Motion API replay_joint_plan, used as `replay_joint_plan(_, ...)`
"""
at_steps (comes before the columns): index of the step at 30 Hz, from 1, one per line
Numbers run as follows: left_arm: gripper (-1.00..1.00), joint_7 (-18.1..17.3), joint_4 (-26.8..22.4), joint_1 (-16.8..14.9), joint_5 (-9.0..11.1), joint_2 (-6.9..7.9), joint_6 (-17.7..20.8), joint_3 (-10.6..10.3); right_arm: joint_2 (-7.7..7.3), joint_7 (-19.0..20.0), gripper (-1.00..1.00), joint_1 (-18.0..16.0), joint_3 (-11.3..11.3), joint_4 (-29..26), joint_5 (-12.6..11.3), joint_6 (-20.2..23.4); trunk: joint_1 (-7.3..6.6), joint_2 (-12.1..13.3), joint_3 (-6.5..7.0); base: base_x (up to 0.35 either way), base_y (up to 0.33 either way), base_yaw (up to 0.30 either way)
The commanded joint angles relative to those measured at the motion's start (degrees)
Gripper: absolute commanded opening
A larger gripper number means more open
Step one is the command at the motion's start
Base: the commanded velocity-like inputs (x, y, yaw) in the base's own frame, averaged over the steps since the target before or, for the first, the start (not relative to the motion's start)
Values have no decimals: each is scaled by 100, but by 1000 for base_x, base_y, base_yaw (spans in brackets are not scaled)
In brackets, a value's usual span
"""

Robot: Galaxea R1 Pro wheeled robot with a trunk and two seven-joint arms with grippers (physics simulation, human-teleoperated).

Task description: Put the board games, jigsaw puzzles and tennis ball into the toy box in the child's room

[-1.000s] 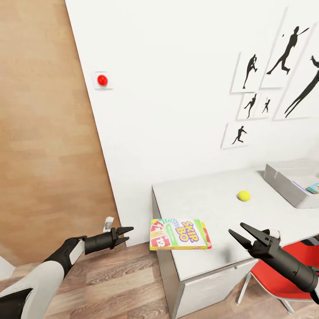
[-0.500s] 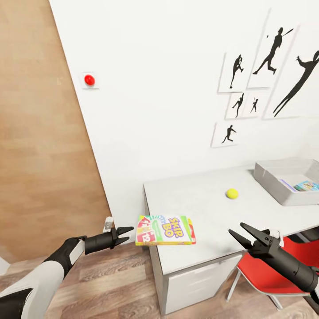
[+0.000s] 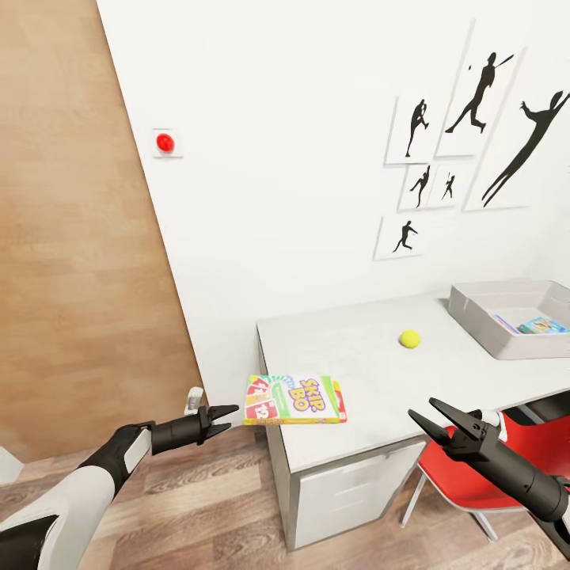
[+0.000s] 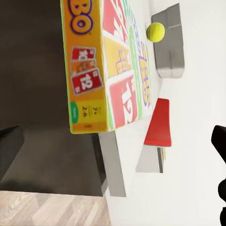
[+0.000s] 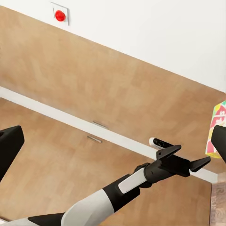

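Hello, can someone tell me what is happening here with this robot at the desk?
The robot faces the end of a white table in a child's room, both arms forward and neither holding anything. The left gripper is open, just short of the Skip-Bo board game, which lies at the table's corner and overhangs the edge. The right gripper is open too, at the table's front edge. A tennis ball lies on the tabletop, and the grey toy box already holds a small teal game.

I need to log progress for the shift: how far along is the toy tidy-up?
Partly done. The toy box already holds a teal-blue game box. Nothing is in hand: the left end effector and right end effector are both open. The Skip-Bo box, overhanging the table edge, and the tennis ball remain out.
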Motion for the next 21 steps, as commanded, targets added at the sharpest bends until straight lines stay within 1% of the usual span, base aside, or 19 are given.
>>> replay_joint_plan(1, 100, -5, 2, -3, 28, 1, 46, -4, 0, 28, 100, -4, -5, 1, 20, 20, 0, -4, -6, -7, 0, 0)
replay_joint_plan(6, 100, -5, 2, -3, 28, 1, 46, -2, 0, 27, 100, -4, -5, 1, 20, 20, 0, -4, -6, 12, 2, 0)
replay_joint_plan(13, 100, -7, 2, -3, 28, 1, 45, -2, 0, 26, 100, -4, -5, 1, 20, 20, 0, -4, -6, 148, 99, 0)
replay_joint_plan(21, 100, -11, 2, -3, 28, 1, 45, -2, 0, 26, 100, -4, -5, 1, 20, 20, 0, -4, -6, 36, 26, 0)
